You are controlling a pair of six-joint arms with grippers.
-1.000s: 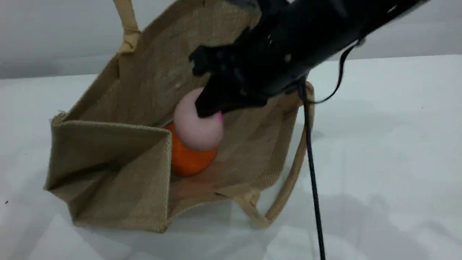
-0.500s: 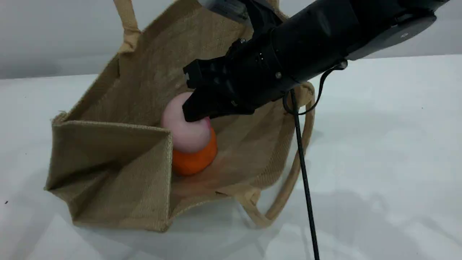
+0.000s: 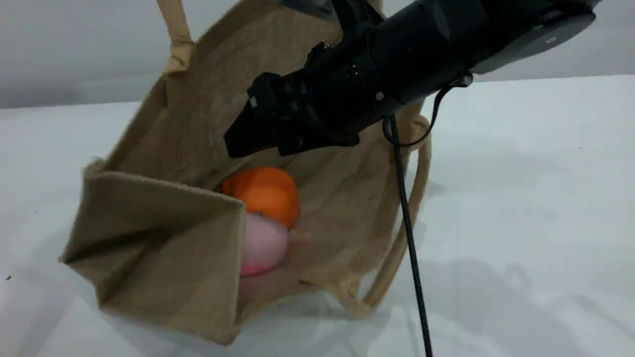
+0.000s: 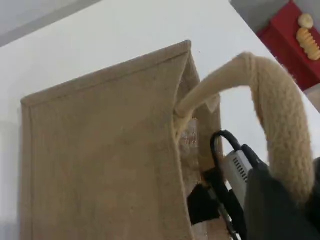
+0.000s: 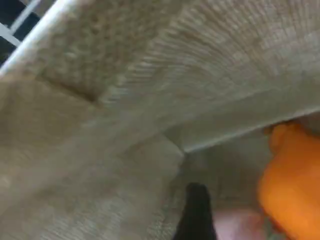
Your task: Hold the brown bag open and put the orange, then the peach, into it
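**Peach step judged done: both fruits in the bag, right tool to withdraw.**
One orange [image 3: 265, 193] and one peach [image 3: 263, 245] lie touching inside the single brown bag [image 3: 163, 238]. The left tool [image 4: 275, 212] is clamped on one of two handles [image 4: 280, 125], holding the mouth open. The right tool [image 3: 235, 144] hangs in the mouth and grips nothing; its jaw gap cannot be told. Next, lift it clear without snagging fabric.

Brown bag [image 3: 168, 238] on the worktop [image 3: 521, 198], mouth open. Inside the bag: orange [image 3: 263, 193] toward the far wall, peach [image 3: 263, 245] touching its near side. Right pincer [image 3: 238, 141] above the orange, inside the bag's mouth. Far handle [image 3: 176, 34] raised above the bag; near handle [image 3: 397, 258] hanging at the bag's right.
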